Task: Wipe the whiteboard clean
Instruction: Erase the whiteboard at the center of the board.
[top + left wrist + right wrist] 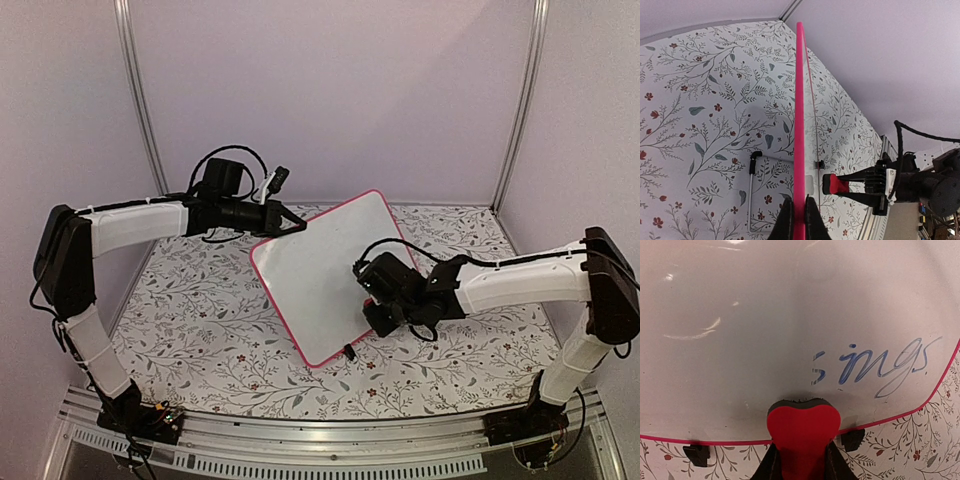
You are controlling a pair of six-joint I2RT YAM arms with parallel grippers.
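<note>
Though tilted, whiteboard [320,275] (inked) behind eraser [803,432].

Your count: whiteboard [325,275], one; red eraser [803,432], one; black clip feet [696,454] [852,439], two, at eraser's 9 and 3 o'clock; left pincer [799,220] plus right pincer [801,465], two.

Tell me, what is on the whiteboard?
Blue handwriting that looks like "ings" is on the whiteboard, near one rounded corner. A red eraser sits in front of the bottom edge, so any ink behind it is hidden.
</note>
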